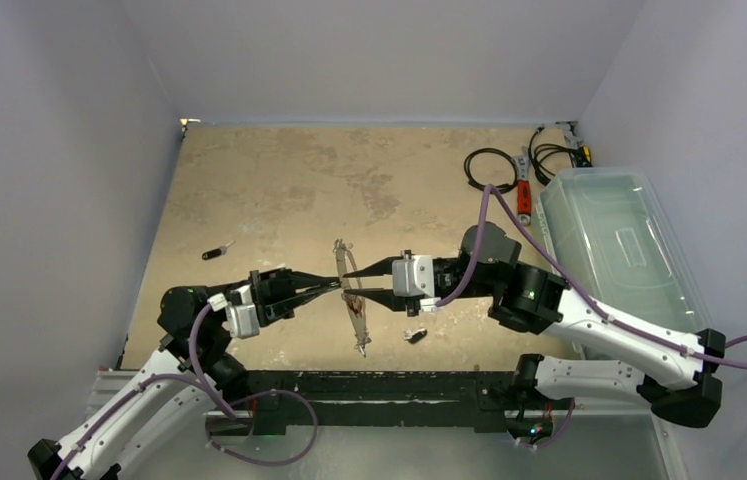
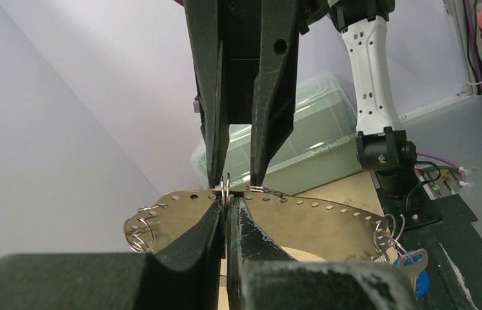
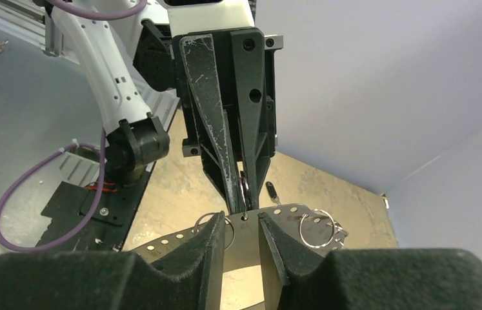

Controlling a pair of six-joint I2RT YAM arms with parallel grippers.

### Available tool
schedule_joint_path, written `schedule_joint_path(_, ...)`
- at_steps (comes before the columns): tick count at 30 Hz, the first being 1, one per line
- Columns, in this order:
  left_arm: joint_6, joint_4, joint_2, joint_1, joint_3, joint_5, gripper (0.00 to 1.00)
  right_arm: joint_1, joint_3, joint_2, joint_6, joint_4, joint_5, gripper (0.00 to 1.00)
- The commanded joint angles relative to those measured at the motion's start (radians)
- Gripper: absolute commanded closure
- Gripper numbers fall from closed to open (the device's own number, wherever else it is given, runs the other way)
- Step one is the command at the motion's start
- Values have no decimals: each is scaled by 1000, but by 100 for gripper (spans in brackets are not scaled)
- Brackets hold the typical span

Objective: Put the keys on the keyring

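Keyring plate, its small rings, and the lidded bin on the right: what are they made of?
The keyring looks like thin sheet metal with a dull silver finish and a row of punched holes along its edge. The split rings are shiny coiled wire, probably steel. The bin looks like translucent, faintly greenish plastic with a moulded lid.

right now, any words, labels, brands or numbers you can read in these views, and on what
No text is readable in any view.
Clear plastic lidded box: raised panel on lid, no legible lettering.
Red and grey object at the back: too small to read.
Flat silver perforated keyring plate: holes only, no markings.
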Motion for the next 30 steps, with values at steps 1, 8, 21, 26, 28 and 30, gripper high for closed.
schedule_joint_path(1, -26, 74, 2, 8, -2, 21, 100, 1, 53, 12, 20, 30, -44, 72)
schedule_joint_path(8, -30, 77, 0, 12, -3, 30, 100, 0, 64, 36, 23, 37, -51, 74)
schedule_joint_path(21, -35, 84, -8, 17, -6, 26, 100, -1, 58, -18, 38, 39, -16, 71)
schedule_joint_path(26, -55, 110, -8, 20, -12, 28, 100, -2, 61, -6, 41, 42, -3, 72)
schedule_joint_path(28, -58, 114, -6, 22, -13, 29, 100, -3, 65, 9, 37, 33, 3, 73)
schedule_joint_path(30, -59, 116, -5, 22, -12, 30, 100, -5, 65, 21, 36, 31, 4, 73)
